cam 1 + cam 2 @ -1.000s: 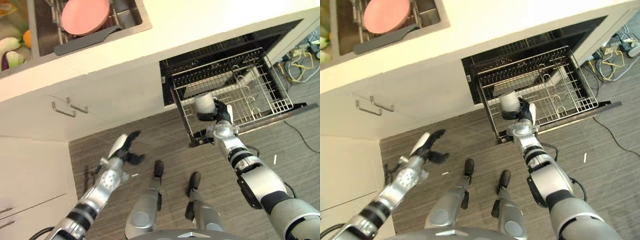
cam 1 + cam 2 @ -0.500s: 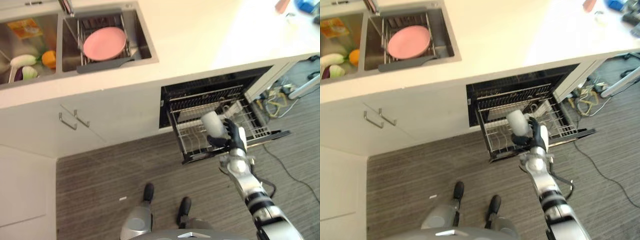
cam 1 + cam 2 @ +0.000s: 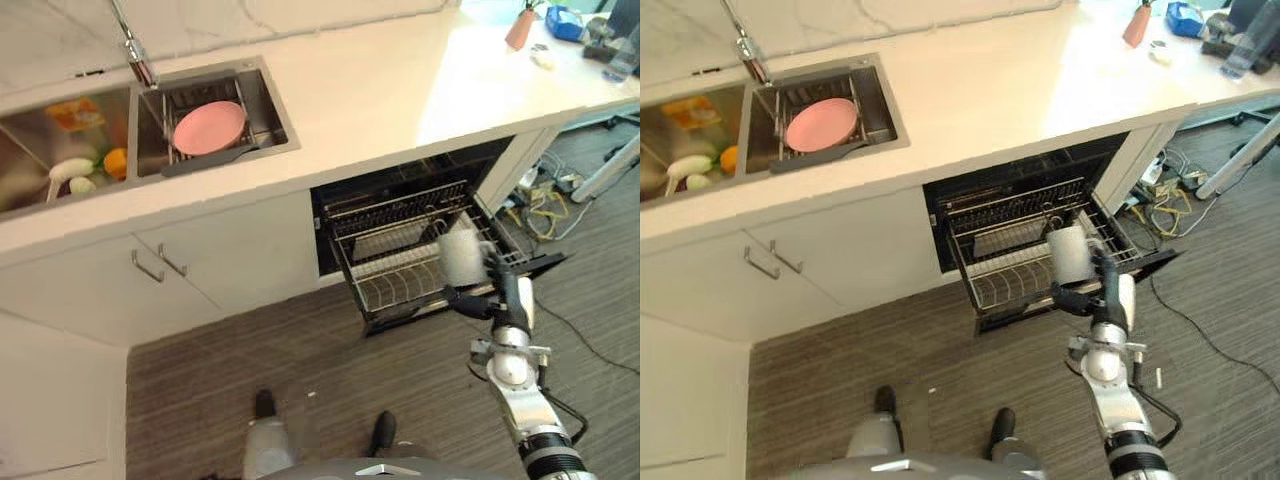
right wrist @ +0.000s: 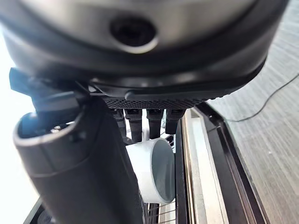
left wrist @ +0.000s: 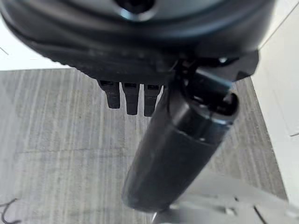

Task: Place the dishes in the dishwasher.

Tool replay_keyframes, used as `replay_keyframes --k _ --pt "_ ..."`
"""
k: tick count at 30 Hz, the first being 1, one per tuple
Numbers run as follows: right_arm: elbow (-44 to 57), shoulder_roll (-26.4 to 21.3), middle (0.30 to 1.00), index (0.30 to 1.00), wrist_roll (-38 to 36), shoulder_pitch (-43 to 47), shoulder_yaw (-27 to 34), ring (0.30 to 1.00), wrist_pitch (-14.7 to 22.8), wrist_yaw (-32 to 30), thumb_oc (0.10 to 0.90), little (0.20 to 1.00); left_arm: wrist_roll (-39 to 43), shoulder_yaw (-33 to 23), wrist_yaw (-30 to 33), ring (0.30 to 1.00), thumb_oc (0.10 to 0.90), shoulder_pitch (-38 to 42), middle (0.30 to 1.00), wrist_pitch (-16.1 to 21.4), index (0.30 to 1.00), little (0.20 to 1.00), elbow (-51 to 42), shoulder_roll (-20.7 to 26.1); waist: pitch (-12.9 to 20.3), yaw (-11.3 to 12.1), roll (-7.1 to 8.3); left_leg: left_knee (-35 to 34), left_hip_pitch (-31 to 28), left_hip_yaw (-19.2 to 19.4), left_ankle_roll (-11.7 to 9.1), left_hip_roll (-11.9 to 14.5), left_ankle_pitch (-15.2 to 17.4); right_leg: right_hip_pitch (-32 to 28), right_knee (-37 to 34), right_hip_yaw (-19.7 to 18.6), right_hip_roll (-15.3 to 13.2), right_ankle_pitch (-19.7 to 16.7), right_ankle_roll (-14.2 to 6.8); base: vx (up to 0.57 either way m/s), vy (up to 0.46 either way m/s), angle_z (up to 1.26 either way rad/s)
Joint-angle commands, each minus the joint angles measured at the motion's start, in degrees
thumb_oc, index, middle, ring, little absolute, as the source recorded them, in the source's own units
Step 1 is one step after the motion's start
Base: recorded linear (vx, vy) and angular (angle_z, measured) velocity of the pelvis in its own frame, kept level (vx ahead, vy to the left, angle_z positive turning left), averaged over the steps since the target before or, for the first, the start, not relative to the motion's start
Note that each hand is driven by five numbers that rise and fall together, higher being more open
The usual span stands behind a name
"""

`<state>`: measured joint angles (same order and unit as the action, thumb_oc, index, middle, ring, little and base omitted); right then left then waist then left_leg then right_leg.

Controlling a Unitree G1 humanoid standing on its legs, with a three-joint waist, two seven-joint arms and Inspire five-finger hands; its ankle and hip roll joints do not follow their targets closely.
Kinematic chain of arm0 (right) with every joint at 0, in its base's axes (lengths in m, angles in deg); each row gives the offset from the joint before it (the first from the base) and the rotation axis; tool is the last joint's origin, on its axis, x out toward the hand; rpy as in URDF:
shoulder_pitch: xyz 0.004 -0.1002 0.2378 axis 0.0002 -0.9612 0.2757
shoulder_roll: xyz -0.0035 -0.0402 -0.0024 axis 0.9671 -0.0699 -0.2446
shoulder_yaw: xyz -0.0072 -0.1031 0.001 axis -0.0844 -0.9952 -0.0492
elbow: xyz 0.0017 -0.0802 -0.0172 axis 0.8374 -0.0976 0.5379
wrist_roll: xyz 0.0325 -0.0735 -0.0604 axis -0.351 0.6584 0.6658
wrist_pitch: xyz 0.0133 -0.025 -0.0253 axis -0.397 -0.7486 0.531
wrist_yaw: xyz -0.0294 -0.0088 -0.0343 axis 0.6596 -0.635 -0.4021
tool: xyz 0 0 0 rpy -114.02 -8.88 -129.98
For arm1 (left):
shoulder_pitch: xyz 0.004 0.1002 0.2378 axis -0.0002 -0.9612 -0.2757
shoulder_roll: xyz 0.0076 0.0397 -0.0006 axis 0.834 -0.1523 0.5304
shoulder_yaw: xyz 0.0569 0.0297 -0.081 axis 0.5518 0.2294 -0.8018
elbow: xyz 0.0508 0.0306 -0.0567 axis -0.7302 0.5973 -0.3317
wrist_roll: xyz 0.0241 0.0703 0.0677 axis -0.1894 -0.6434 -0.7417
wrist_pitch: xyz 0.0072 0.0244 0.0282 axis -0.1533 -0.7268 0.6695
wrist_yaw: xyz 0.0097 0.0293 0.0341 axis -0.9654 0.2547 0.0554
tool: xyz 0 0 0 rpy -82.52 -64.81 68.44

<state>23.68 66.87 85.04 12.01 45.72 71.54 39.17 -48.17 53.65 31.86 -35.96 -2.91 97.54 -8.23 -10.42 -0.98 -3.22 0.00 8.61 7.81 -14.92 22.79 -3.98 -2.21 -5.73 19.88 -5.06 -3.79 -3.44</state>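
My right hand (image 3: 492,300) is spread around a white mug (image 3: 460,258), held on its side above the front right part of the pulled-out wire rack (image 3: 390,290) of the open dishwasher (image 3: 400,190). In the right wrist view the mug (image 4: 156,170) sits between the thumb (image 4: 79,177) and the fingers (image 4: 145,123), with the rack below. A pink plate (image 3: 208,127) lies in a drainer in the right sink basin (image 3: 272,100). My left hand (image 5: 177,140) hangs over the wood floor with straight fingers and holds nothing.
The left sink basin (image 3: 30,120) holds vegetables (image 3: 85,170). A tap (image 3: 135,55) stands behind the sink. Cabinet handles (image 3: 158,263) lie left of the dishwasher. Cables (image 3: 545,205) trail on the floor at the right. Small items (image 3: 545,25) sit on the counter's far right end.
The camera has pulled back and shifted. My right hand has carried the mug rightward along the rack. The left hand has dropped out of the eye views.
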Motion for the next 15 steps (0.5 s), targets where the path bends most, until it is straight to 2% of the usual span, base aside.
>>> replay_keyframes --k 1,3,4,5,6,7,8,9,10,11,12,13,14,15 --pt "9.9 -3.1 0.900 0.900 -2.2 0.1 2.7 0.900 4.8 0.7 0.800 0.900 -2.2 2.6 3.4 0.900 0.800 -1.6 0.900 -0.4 0.900 0.900 1.2 3.3 2.5 -0.5 0.81 -2.6 -3.5 2.1 3.9 -0.7 -6.2 -1.7 3.7 -0.6 -7.8 4.9 -6.8 0.06 0.323 0.09" --pt "10.0 -3.2 0.900 0.900 -2.2 0.0 2.8 0.900 4.7 0.7 0.800 0.900 -2.3 2.6 3.5 0.900 0.800 -1.6 0.900 -0.4 0.900 0.900 1.2 3.3 2.6 -0.4 0.76 -2.9 -3.7 2.3 3.9 -0.7 -6.4 -1.7 3.8 -0.6 -7.8 5.0 -6.8 0.02 0.135 0.02" --pt "8.5 -3.6 0.900 0.900 -2.2 0.0 2.7 0.900 3.9 2.0 0.800 0.900 -5.9 5.4 2.6 0.900 0.800 -0.6 0.900 -0.7 0.900 0.900 0.2 3.2 3.9 -0.9 0.11 -4.0 -4.6 3.5 3.6 -1.2 -5.4 -2.0 4.9 0.5 -9.5 4.5 -7.7 0.15 0.562 0.02" --pt "2.5 -4.7 0.900 0.900 -1.6 3.5 1.5 0.900 3.1 3.1 0.800 0.900 -12.1 10.4 0.8 0.900 0.800 -0.1 0.900 -0.1 0.900 0.900 -2.8 4.1 5.3 0.1 1.04 -4.3 -5.7 2.9 4.2 -4.9 -2.9 -1.4 7.9 0.8 -13.6 2.7 -8.9 0.15 0.562 0.02" --pt "2.5 -4.7 0.900 0.900 -1.6 3.5 1.5 0.900 3.1 3.1 0.800 0.900 -12.1 10.4 0.8 0.900 0.800 -0.1 0.900 -0.1 0.900 0.900 -2.8 4.1 5.3 0.1 1.04 -4.3 -5.7 2.9 4.2 -4.9 -2.9 -1.4 7.9 0.8 -13.6 2.7 -8.9 0.13 0.441 0.27" --pt "-1.9 -4.2 0.900 0.900 -2.5 6.9 1.0 0.900 3.1 2.1 0.800 0.900 -14.6 13.0 0.3 0.900 0.800 0.6 0.900 0.1 0.900 0.900 -4.1 5.3 5.2 1.0 1.88 -4.2 -6.4 2.6 5.7 -7.3 -1.4 -0.4 11.3 -0.5 -15.5 2.4 -8.8 0.02 0.148 0.28" --pt "-1.9 -4.2 0.900 0.900 -2.5 6.9 1.0 0.900 3.1 2.1 0.800 0.900 -14.6 13.0 0.3 0.900 0.800 0.6 0.900 0.1 0.900 0.900 -4.1 5.3 5.2 1.0 1.88 -4.2 -6.4 2.6 5.7 -7.3 -1.4 -0.4 11.3 -0.5 -15.5 2.4 -8.8 0.05 0.405 0.20" --pt "-8.3 -3.6 0.900 0.900 -6.4 12.9 0.5 0.900 2.8 1.6 0.800 0.900 -15.4 15.3 -1.0 0.900 0.800 0.6 0.900 0.9 0.900 0.900 -6.1 7.4 3.8 2.5 2.14 -3.9 -7.6 2.6 8.4 -10.2 0.5 3.1 20.0 -3.6 -17.5 0.2 -8.1 0.03 0.257 -0.09" --pt "-8.3 -3.6 0.900 0.900 -6.4 12.9 0.5 0.900 2.8 1.6 0.800 0.900 -15.4 15.3 -1.0 0.900 0.800 0.6 0.900 0.9 0.900 0.900 -6.1 7.4 3.8 2.5 2.14 -3.9 -7.6 2.6 8.4 -10.2 0.5 3.1 20.0 -3.6 -17.5 0.2 -8.1 0.08 0.445 -0.32" --pt "-13.4 -3.4 0.900 0.900 -8.8 17.6 -1.0 0.900 2.9 1.7 0.800 0.900 -14.5 16.0 -1.0 0.900 0.800 0.3 0.900 1.3 0.900 0.900 -7.2 9.0 2.8 3.5 2.00 -4.5 -9.5 2.5 9.7 -11.7 1.5 7.6 25.6 -5.5 -16.0 0.8 -7.3 0.09 0.237 -0.58" --pt "-15.7 -4.1 0.900 0.900 -10.0 19.8 -1.0 0.900 3.0 1.4 0.800 0.900 -14.0 16.3 -1.1 0.900 0.800 0.5 0.900 1.6 0.900 0.900 -7.3 9.1 2.1 3.2 2.07 -4.6 -9.9 2.2 9.9 -12.4 1.4 9.4 23.2 -7.0 -12.9 2.1 -6.2 0.09 0.237 -0.58" --pt "-15.7 -4.1 0.900 0.900 -10.0 19.8 -1.0 0.900 3.0 1.4 0.800 0.900 -14.0 16.3 -1.1 0.900 0.800 0.5 0.900 1.6 0.900 0.900 -7.3 9.1 2.1 3.2 2.07 -4.6 -9.9 2.2 9.9 -12.4 1.4 9.4 23.2 -7.0 -12.9 2.1 -6.2 0.10 0.067 -0.51" --pt "-18.4 -5.7 0.900 0.900 -11.3 21.5 -0.7 0.900 2.5 0.4 0.800 0.900 -14.9 16.7 -1.7 0.900 0.800 0.5 0.900 1.3 0.900 0.900 -6.3 9.9 1.4 3.7 2.70 -4.9 -10.0 1.5 9.7 -13.8 1.5 8.9 16.6 -7.6 -10.4 3.1 -6.3 0.07 0.018 -0.16" --pt "-18.4 -5.7 0.900 0.900 -11.3 21.5 -0.7 0.900 2.5 0.4 0.800 0.900 -14.9 16.7 -1.7 0.900 0.800 0.5 0.900 1.3 0.900 0.900 -6.3 9.9 1.4 3.7 2.70 -4.9 -10.0 1.5 9.7 -13.8 1.5 8.9 16.6 -7.6 -10.4 3.1 -6.3 0.09 0.000 0.16"
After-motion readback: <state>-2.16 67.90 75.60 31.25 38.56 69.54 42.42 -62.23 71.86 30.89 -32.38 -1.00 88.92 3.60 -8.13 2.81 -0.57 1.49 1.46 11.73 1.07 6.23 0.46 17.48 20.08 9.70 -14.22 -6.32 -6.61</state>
